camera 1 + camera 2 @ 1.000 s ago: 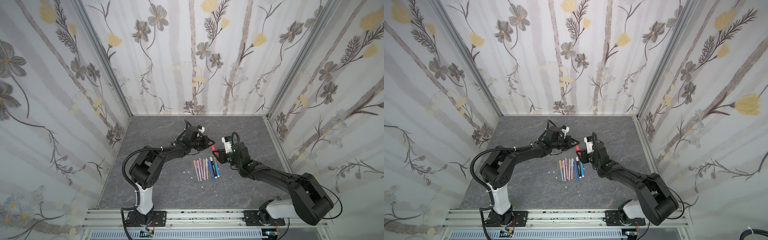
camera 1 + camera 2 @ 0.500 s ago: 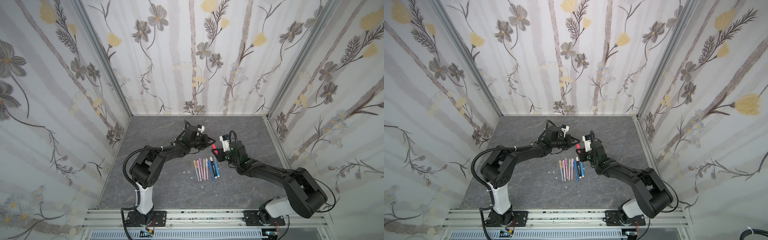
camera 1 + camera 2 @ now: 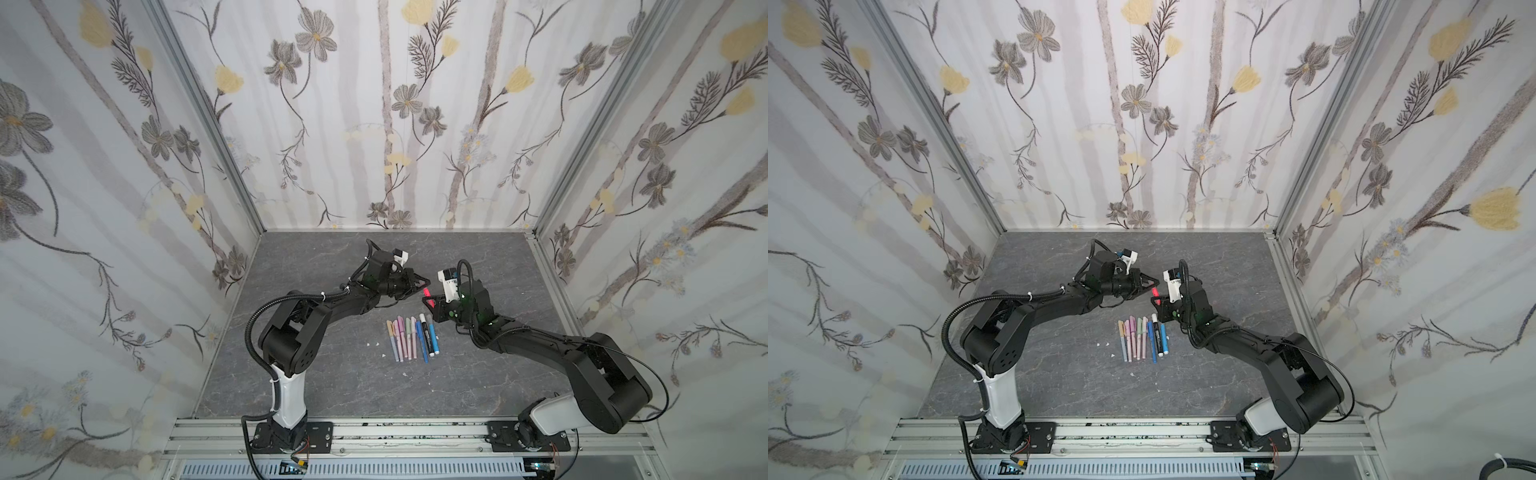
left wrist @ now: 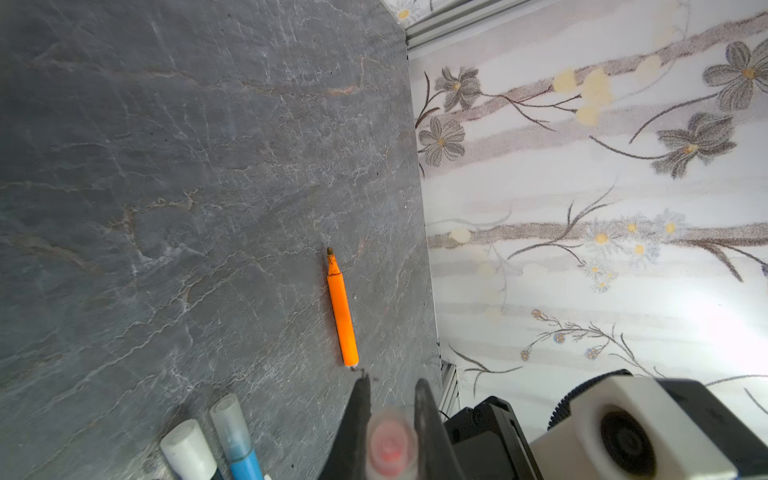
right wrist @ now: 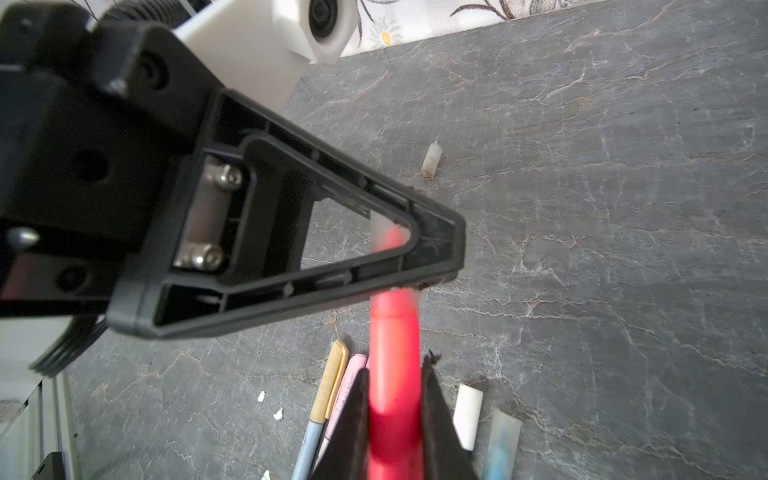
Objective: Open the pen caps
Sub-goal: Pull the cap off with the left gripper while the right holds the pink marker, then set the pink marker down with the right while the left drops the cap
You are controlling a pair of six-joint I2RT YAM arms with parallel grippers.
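**Grey stone-patterned table (image 3: 332, 374), both arms meeting above its middle.** You have the left gripper (image 3: 420, 286) and the right gripper (image 3: 430, 306) facing tip to tip. A single red pen (image 5: 395, 353) spans the gap between them, raised off the surface.

- **Right gripper:** jaws closed on the red barrel, as the right wrist view shows.
- **Left gripper:** jaws closed on the pen's translucent cap (image 4: 390, 440), seen end-on in the left wrist view.
- **On the table:** just beside the grippers, a row of pens (image 3: 409, 336) lies side by side, caps apparently on. Apart from them, an orange pen (image 4: 341, 316) lies with its tip bare. A loose cap (image 5: 431, 160) lies alone on the bare table.

**Step in hand, by judgement:** the two-handed grip for uncapping the red pen is made, and the cap appears seated on the barrel.

**Next move:** it calls for a straight pull along the pen's axis, your two grippers drawing apart. Keep both grips firm so that neither barrel nor cap slips.
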